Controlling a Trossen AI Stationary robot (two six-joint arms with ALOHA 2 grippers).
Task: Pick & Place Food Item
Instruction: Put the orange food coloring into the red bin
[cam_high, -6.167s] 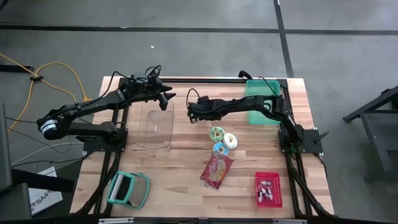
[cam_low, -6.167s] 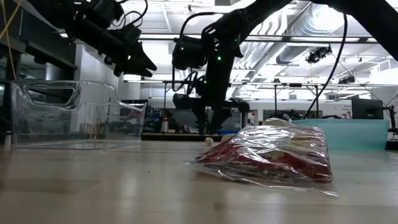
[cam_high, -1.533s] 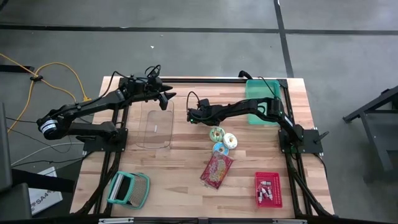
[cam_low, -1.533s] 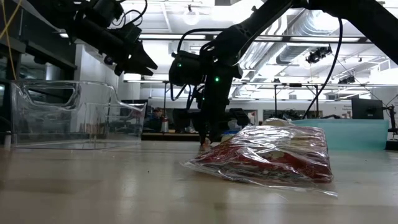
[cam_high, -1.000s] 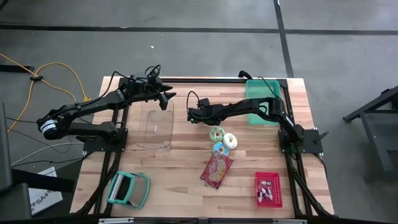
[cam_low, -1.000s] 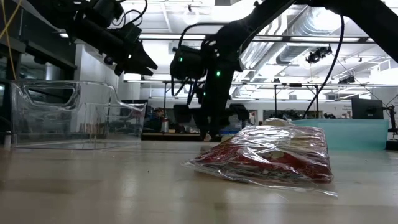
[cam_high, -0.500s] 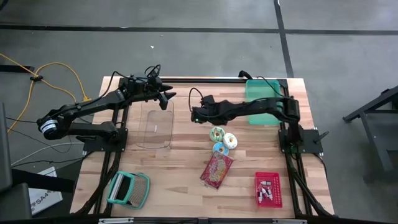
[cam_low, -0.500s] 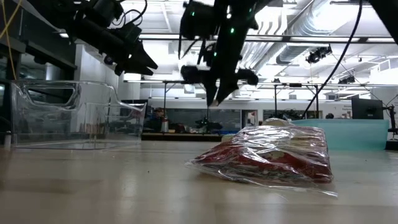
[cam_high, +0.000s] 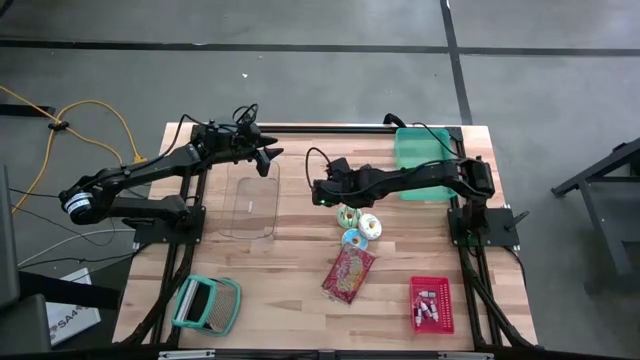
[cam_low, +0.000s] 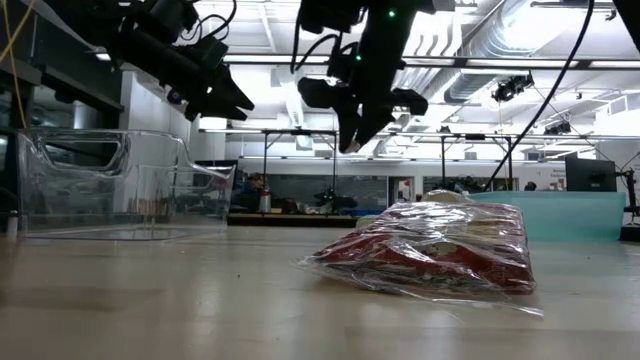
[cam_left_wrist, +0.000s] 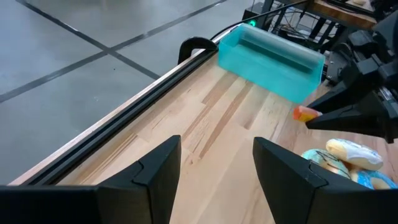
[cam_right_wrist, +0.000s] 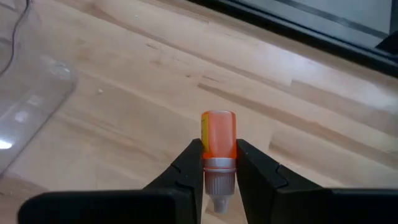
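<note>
The left gripper (cam_high: 268, 155) is hovering with its fingers about half open and nothing in them, just past the far end of the clear bin (cam_high: 250, 205); it's basically waiting. Moving right, the right gripper (cam_high: 318, 193) is hanging in the air over bare wood between the bin and the donuts (cam_high: 358, 222), and its fingers are clamping a little orange bottle (cam_right_wrist: 217, 140) by the neck, so the food item is off the table and not in the bin yet.

What's worrying here: the bottle is poking way out past the fingertips, so a quick swing toward the bin is probably going to twist it loose; if it's travelling too low it's likely clipping the bin wall; and the left gripper is sitting right by that bin, so the two arms bumping is a real risk too.
</note>
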